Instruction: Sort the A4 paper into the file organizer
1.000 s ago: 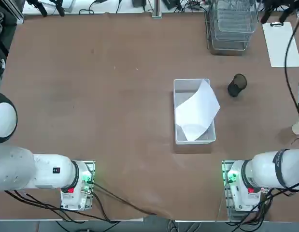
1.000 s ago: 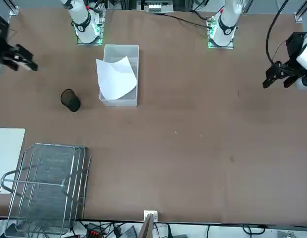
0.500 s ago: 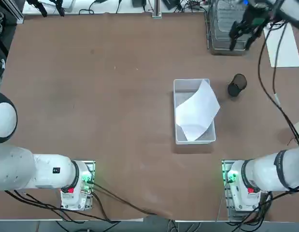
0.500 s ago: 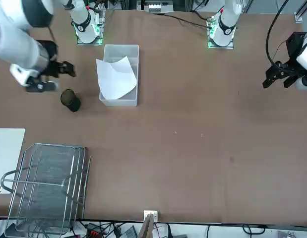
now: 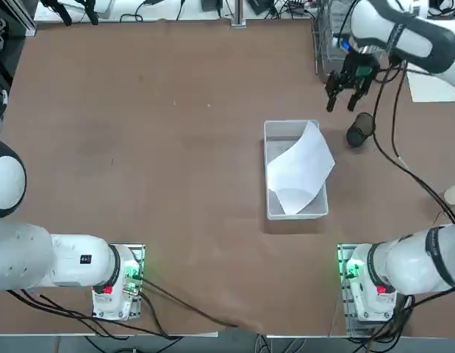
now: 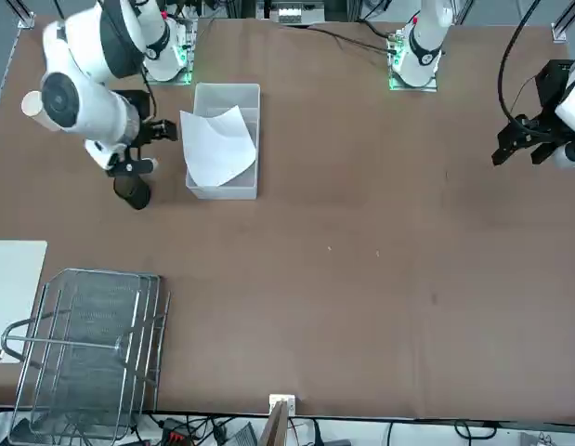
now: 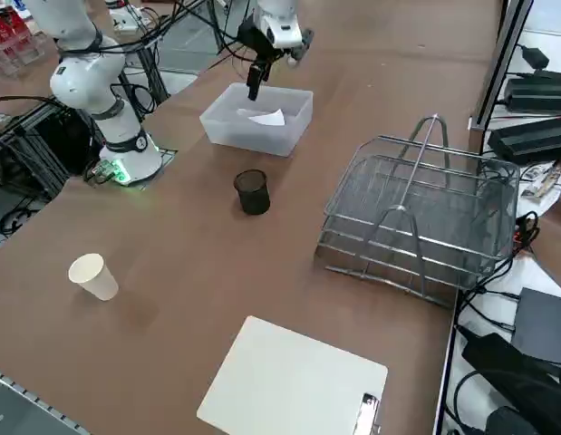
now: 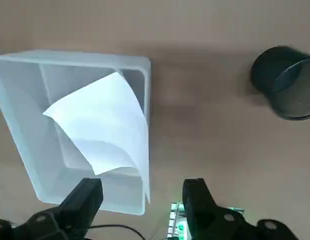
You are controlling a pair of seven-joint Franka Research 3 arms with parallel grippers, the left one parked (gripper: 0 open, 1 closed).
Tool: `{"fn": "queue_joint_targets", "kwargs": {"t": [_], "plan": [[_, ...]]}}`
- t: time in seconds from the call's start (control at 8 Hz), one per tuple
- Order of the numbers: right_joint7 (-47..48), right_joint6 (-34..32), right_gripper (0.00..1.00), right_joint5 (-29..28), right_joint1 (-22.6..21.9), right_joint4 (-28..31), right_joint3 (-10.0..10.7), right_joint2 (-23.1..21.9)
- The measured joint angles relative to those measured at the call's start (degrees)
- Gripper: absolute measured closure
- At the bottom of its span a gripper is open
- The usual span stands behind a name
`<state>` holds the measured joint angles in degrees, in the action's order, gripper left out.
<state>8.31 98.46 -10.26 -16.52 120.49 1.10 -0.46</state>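
Moved since half a second ago: right gripper (image 5: 344,94), down and toward the bin (image 5: 271,176), now hanging above bare table between organizer and bin, just at 10 o'clock from the black mesh cup (image 5: 360,130) in the top view. Fingers apart, nothing between them; wrist view shows both black fingertips (image 8: 86,195) spread with the bin's near corner below the gap. Paper (image 5: 301,169) unchanged, curled and propped diagonally in the clear bin, one corner sticking past the rim toward 3 o'clock in the top view. Cup, bin, organizer and clipboard sheet (image 5: 431,70) all where they were.

Seen from the front, gripper (image 6: 150,149) at 9 o'clock of the bin (image 6: 224,93), just above the cup (image 6: 132,189), clear of the paper (image 6: 217,146). Organizer (image 6: 87,348) well apart at 7 o'clock, near the table's edge. From the right side, gripper (image 7: 255,80) over the bin's (image 7: 253,131) far rim, organizer (image 7: 420,227) empty-looking wire trays with a raised handle.

No readable writing, brands or labels anywhere.

Brown matte table (image 5: 153,147), bare across its left half. Paper cup (image 7: 93,275) standing near the right edge, clipboard sheet (image 7: 289,385) with a clip at one end close to it. Cables, power bricks and equipment frames ringing the table; green lights glowing at both arm bases.
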Motion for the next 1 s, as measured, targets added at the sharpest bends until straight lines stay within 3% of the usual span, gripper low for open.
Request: {"fn": "queue_joint_targets", "kwargs": {"t": [0.38, 1.0], "plan": [[-0.03, 3.63, 0.03, -0.44, -3.61, 5.18, -0.04, 2.32], [-0.70, 3.40, 0.06, 0.33, -3.76, 5.81, 0.37, 6.96]]}}
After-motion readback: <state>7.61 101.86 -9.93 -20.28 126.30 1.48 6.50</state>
